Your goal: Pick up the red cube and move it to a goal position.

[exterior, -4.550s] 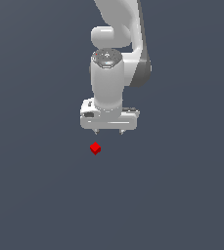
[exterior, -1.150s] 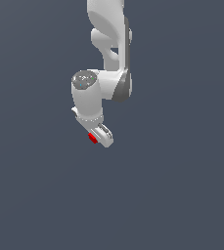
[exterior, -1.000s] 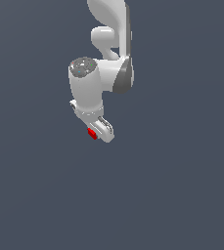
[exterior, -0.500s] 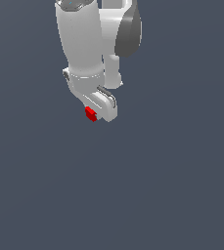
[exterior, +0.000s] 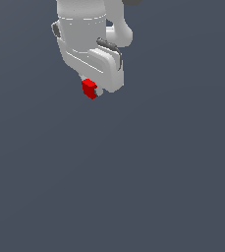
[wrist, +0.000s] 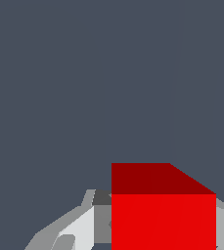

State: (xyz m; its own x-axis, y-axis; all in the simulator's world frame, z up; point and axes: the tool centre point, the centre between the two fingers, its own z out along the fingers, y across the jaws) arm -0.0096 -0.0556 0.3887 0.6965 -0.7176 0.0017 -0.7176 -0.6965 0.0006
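The red cube (exterior: 89,88) is small, bright red and plain-faced. It sits between the fingers of my white gripper (exterior: 92,91), which is shut on it and holds it up in the air, high in the exterior view. The arm's bulky white wrist (exterior: 84,34) fills the space above it. In the wrist view the red cube (wrist: 163,215) fills the near part of the picture, with a grey-white finger (wrist: 79,227) against one side of it.
A plain dark grey-blue ground (exterior: 133,187) lies all around and below the gripper. No other object shows in either view.
The gripper has closed on the red cube and lifted it. Over the last second the arm has come much closer to the camera and higher in the exterior view, carrying the cube.
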